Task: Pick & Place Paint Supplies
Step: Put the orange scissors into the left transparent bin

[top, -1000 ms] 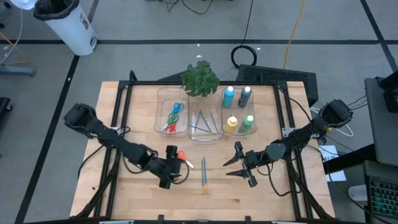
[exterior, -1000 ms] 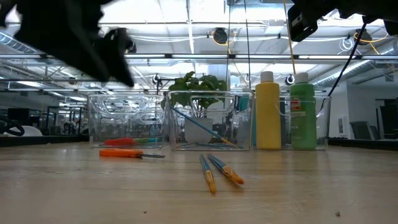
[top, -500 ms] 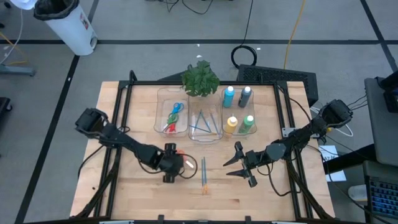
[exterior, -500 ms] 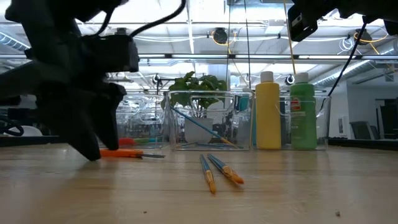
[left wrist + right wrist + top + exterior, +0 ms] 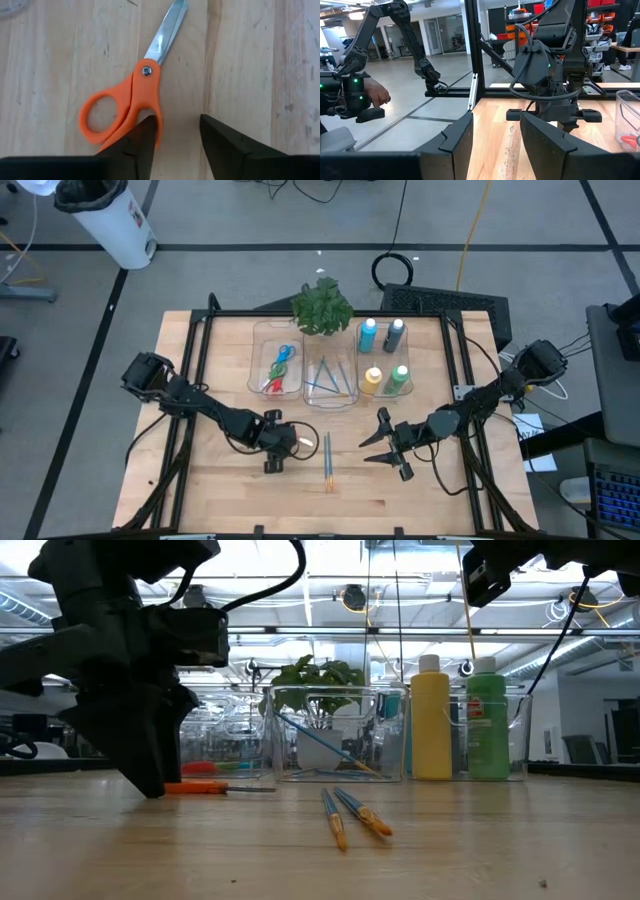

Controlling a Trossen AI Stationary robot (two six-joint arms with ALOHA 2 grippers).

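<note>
We note orange-handled scissors (image 5: 131,98) flat on the table (image 5: 400,500) mid-left, blades closed; left gripper (image 5: 177,131) fingers straddle one handle edge, not clenched. Three bins at the far edge hold scissors (image 5: 278,367), brushes (image 5: 330,379), four paint bottles (image 5: 384,356). Right gripper (image 5: 383,443) hovers released.

A pair of small orange-handled scissors with closed steel blades (image 5: 131,102) lies flat on the bare wooden tabletop, and near it two thin blue pencil-like brushes with orange-yellow ends (image 5: 327,457) lie side by side on the wood. Four small upright paint bottles stand together in one clear bin: light blue (image 5: 368,333), dark blue (image 5: 394,334), yellow (image 5: 372,380) and green (image 5: 399,378). More thin blue brushes (image 5: 329,380) lie crossed in the middle bin, and red-, green- and blue-handled scissors (image 5: 278,368) lie in the third
</note>
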